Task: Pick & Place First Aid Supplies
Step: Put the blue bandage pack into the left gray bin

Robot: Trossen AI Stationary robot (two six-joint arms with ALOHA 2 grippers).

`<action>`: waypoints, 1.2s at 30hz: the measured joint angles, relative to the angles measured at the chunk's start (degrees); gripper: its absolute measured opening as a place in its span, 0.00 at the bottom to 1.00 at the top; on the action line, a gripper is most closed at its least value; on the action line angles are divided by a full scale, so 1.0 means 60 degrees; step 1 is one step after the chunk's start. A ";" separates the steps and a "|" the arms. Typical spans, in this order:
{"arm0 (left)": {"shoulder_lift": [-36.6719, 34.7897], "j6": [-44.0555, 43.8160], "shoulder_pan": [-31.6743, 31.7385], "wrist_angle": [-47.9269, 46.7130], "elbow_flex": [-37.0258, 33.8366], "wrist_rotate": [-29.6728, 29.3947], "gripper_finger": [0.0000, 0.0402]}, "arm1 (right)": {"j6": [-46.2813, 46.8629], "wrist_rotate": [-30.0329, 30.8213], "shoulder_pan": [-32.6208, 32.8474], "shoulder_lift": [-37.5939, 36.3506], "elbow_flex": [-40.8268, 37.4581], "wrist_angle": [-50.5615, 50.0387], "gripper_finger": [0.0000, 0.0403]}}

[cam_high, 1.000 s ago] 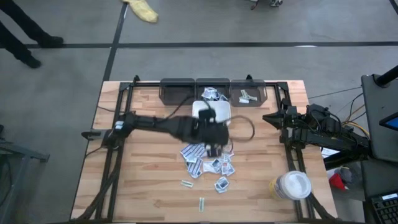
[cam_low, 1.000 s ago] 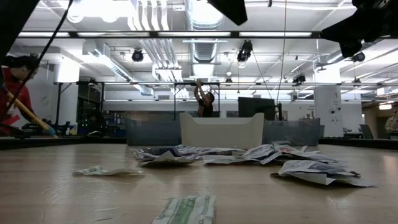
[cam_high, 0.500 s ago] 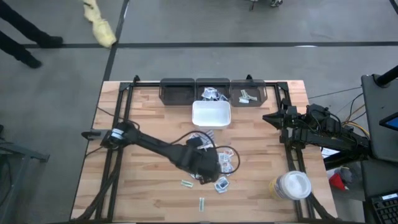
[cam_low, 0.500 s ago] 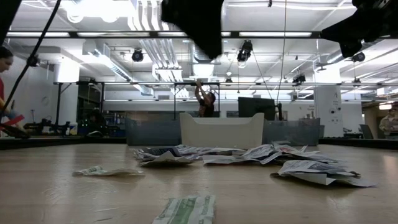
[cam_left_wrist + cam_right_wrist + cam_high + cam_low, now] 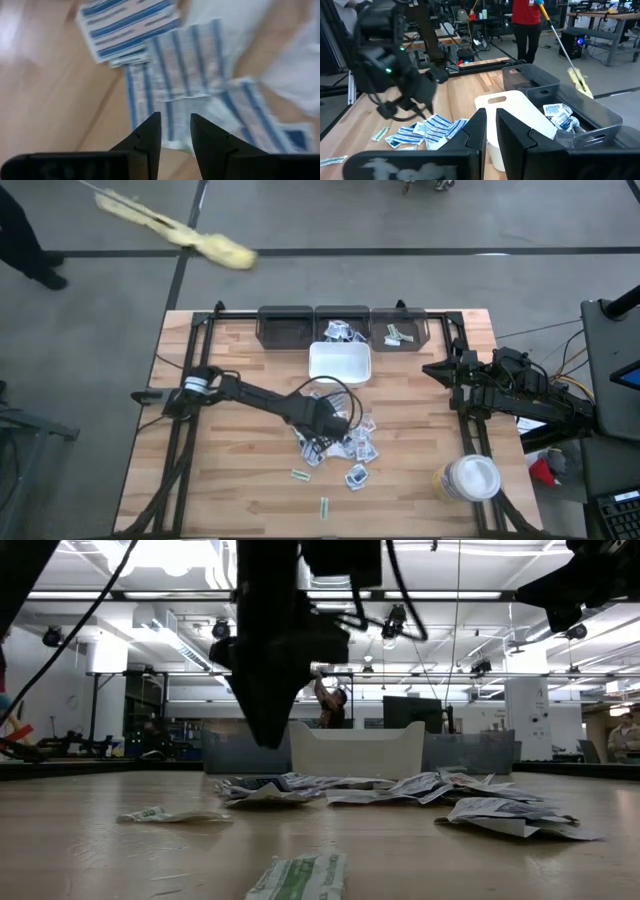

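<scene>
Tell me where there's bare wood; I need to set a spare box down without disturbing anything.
Bare wood lies along the wooden table's left side, left of the left claw, and between the white square tray and the right arm. The middle is crowded with small blue-striped flat packets; a round white-lidded jar takes the near right corner.

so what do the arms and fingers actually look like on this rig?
Both arms are dark, near black. The left arm has a pale band near its base and a thin black cable looping over its wrist. Left gripper fingers are black tapered wedges; the right gripper matches.
</scene>
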 joint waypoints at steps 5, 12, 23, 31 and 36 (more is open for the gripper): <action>0.0000 -0.0013 0.0516 0.0079 -0.0345 0.0873 0.26 | -0.0002 -0.0002 -0.0002 0.0000 -0.0001 0.0000 0.10; -0.0033 0.0069 0.1127 0.0106 -0.0527 0.1424 0.26 | -0.0003 0.0000 -0.0001 0.0000 0.0000 0.0000 0.10; -0.0033 0.0553 0.1471 0.0120 -0.0895 0.1879 0.26 | -0.0003 -0.0002 0.0000 0.0000 0.0000 0.0000 0.10; -0.0071 0.0467 0.1479 0.1140 -0.1803 0.2305 0.26 | -0.0003 -0.0002 -0.0002 0.0000 -0.0004 0.0000 0.09; -0.0124 0.0382 0.1479 0.1604 -0.2205 0.2413 0.26 | -0.0003 -0.0002 -0.0004 0.0004 0.0000 -0.0003 0.10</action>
